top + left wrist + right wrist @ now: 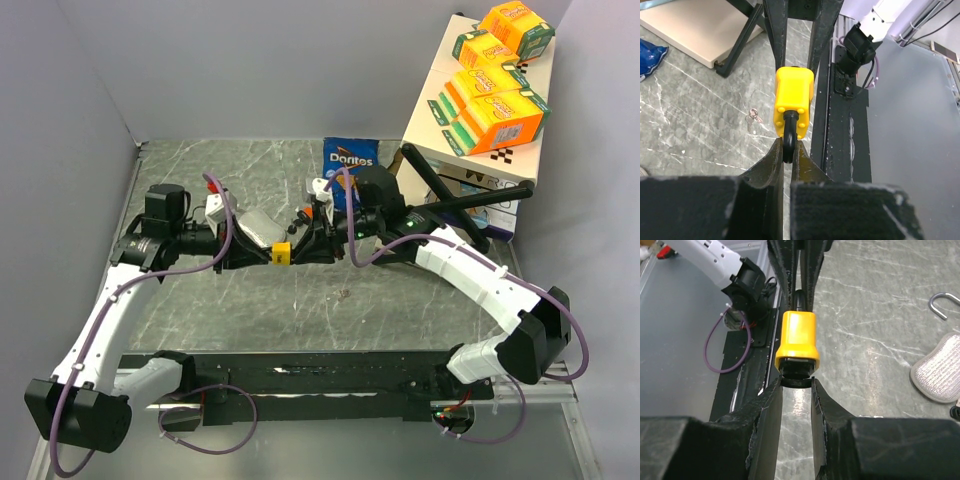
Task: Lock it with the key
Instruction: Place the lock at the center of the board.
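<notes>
**White shells, black joints, purple cables**

Both arms are built alike. The left arm [105,320] and the right arm [480,275] have long links in smooth white shells with rounded edges. Chunky black housings [75,412] join the links at the bends. A thin purple cable [705,349] runs along each arm and hangs in loose loops near the bases. The bases are fixed to a flat black rail [330,372] with rows of small holes. The wrist sections are matte black. The left gripper [788,147] and the right gripper [796,385] each end in two black fingers [765,425]. These are broad at the root, narrow at the tip and grainy on the surface.
</notes>
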`<state>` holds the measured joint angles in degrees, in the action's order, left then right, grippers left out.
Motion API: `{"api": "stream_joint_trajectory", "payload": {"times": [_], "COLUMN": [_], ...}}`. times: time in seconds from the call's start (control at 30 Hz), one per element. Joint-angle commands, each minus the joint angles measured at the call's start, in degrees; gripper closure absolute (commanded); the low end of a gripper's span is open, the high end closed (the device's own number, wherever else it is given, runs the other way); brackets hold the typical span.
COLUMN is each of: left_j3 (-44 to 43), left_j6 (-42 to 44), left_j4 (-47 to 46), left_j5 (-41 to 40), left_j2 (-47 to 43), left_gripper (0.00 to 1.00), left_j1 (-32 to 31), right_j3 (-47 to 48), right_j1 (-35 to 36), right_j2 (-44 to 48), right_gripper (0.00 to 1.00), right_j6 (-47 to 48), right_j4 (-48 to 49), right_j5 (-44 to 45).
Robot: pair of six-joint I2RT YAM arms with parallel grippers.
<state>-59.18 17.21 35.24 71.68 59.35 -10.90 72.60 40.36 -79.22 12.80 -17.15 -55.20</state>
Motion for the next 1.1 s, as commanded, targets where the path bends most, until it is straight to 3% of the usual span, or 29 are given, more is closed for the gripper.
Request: {"api": "stream_joint_trajectory", "payload": {"times": [0.0,0.53,1.07], "left_j3": [-2.4,-2.2,-3.1], "left_j6": [3.4,0.4,-3.6], "left_j4": [0.4,-1.7,-6.1], "left_j5": [0.6,-4.8,-9.8], "left_j2": [0.2,2.4,3.0], "left_gripper": [0.99,0.99,0.99], "left_j1": [-1.4,-2.9,-5.3], "right_j3": [4.3,5.0,7.6], "right_j1": [2.2,2.5,3.1], "right_j2": [-0.4,-0.3,-3.6], "right_gripper": [0.9,0.94,0.91], "right_j6": [1.1,-1.3,-2.4], "right_j4": [2.7,3.8,2.8], "right_j5": [-2.9,-4.2,-6.1]}}
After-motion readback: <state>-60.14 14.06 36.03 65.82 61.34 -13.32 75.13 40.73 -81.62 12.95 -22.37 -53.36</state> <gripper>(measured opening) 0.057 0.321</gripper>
